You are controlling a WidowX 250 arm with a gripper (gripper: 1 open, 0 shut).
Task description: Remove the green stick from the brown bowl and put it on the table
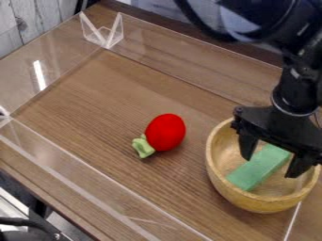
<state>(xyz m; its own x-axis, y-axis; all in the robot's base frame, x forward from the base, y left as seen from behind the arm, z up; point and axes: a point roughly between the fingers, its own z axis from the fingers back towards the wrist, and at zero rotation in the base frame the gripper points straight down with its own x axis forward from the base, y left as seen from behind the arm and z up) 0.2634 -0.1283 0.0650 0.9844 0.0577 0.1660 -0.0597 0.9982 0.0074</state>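
Green stick (259,170) lies inside the brown bowl (231,185) on the wooden tabletop (101,104); the end effector (276,155), fingers spread, straddles it. A red toy (164,132) sits nearby.

Single view only — set above and off the near-left corner of the wooden table (88,104), angled down and across toward the far right. Close enough that the tabletop fills nearly the whole frame, with the clear wall (75,193) along the near edge running diagonally through the lower left. Cropped at the right and bottom, so the brown bowl (221,171) sits hard against that corner — and the arm (297,71) enters from the top right, its upper part out of frame. No second view to compare.
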